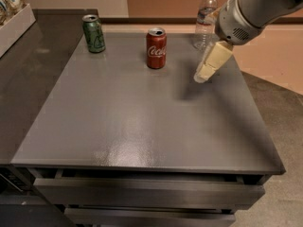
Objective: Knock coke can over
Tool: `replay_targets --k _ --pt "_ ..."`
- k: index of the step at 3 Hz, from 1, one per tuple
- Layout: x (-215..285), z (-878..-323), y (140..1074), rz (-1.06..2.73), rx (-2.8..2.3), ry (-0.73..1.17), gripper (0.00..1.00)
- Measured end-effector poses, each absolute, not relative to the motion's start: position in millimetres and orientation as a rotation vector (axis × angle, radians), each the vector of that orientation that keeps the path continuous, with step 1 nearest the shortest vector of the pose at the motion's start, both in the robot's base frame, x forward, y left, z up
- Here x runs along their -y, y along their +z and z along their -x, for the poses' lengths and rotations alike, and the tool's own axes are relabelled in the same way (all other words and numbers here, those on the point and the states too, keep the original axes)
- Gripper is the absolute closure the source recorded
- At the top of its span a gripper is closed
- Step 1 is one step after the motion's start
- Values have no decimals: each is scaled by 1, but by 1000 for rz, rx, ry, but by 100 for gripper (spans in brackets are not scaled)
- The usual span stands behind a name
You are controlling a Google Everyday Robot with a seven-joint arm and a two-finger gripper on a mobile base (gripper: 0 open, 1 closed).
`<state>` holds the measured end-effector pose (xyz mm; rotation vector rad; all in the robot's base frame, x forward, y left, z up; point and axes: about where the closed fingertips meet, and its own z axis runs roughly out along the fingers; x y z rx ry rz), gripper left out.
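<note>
While one green can (94, 33) stands far-left on the bench (132, 122), one coke can (156, 48) stands upright right of it and one clear bottle (205, 20) far-right. The single gripper (202, 75) hangs right of the coke can, apart; it is fully open. Bare bench surface reaches the near edge.

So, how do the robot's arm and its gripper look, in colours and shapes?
The arm is a thick, rounded, light grey tube; its wrist end has a patch of small dark vent holes. The gripper is cream-coloured, blocky and narrows toward its tip. It is above the right part of the grey table, right of the coke can in the view. No cables show.
</note>
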<state>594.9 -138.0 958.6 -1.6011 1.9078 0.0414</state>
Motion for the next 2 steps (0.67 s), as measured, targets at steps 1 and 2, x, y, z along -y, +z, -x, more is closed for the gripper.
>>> replay_targets --k 1,2 --pt "122 -630 950 1550 -1894 75 0" --pt "106 -665 941 1489 -1896 144 0"
